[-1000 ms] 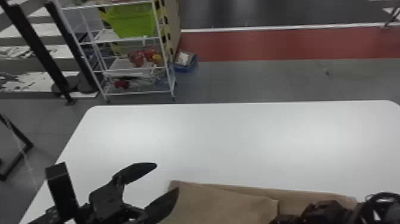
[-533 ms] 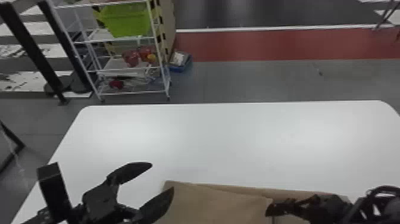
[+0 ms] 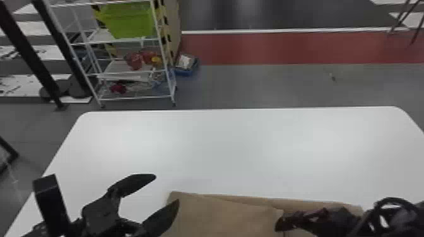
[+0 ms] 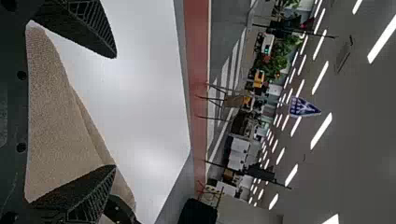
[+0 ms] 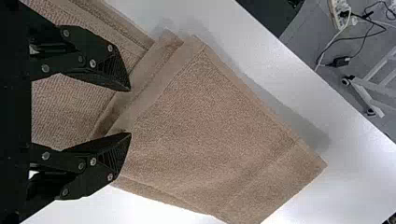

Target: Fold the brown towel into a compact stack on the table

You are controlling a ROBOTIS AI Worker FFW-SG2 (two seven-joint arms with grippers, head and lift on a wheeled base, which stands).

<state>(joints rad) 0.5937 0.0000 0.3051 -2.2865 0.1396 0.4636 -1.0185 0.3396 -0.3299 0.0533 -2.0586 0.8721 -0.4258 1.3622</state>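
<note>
One brown towel (image 3: 225,216), layered edges offset, white table (image 3: 220,151) reaching beyond

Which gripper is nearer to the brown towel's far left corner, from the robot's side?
Left. The left gripper is right beside the towel's far left corner; the right gripper is well to its right, by the upper layer's right edge.

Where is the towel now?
At the head view's bottom, the towel lies on the table, left edge by the left gripper, the right gripper over its right part.
</note>
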